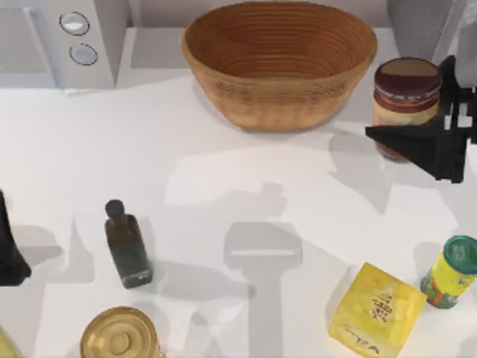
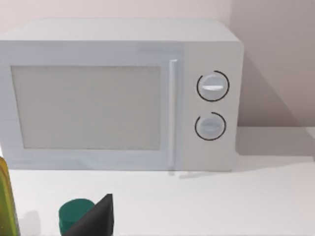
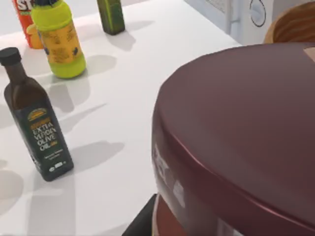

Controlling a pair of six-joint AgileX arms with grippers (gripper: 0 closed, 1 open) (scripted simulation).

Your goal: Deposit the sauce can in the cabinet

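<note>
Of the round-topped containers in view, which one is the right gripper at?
The sauce can with the maroon lid, beside the basket; the right gripper is holding it up. The gold-topped tin and green-lidded container stand apart.

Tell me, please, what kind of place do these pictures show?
Probably a kitchen counter, in a rendered simulation. A white microwave with two round knobs stands at the back, a woven basket beside it, and groceries stand on the white table: an olive oil bottle among them; the sauce can is held up in the right gripper.
</note>
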